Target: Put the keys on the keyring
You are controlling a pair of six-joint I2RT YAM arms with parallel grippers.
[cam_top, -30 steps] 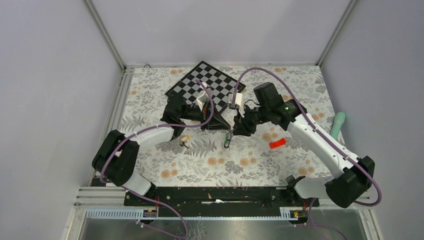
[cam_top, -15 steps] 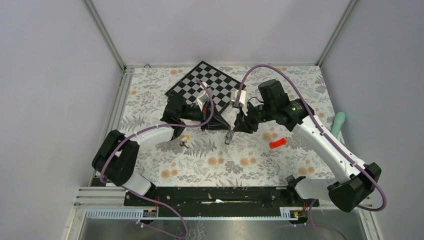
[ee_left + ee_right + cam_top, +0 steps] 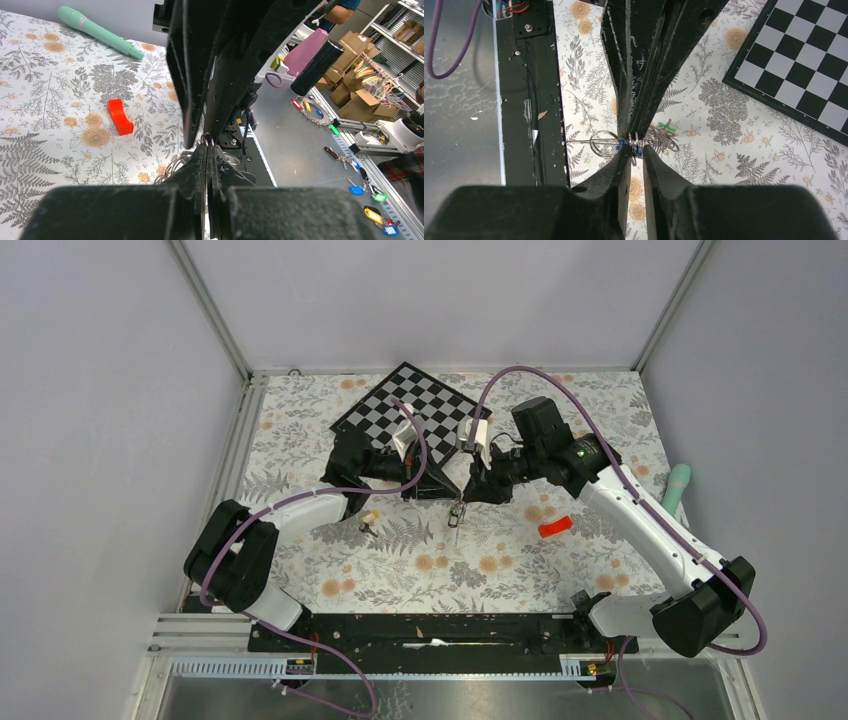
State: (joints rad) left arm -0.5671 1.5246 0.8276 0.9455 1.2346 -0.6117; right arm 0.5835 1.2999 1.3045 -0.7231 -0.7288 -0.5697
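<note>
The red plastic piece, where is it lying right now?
In the overhead view the red piece lies on the flowered table, right of centre, beside the right arm, left of the mint-green tool.

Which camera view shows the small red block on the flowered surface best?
The left wrist view: the red block lies there large and unobstructed, its curved shape clear. The top external view shows it only as a small red spot. The right wrist view does not show it.
</note>
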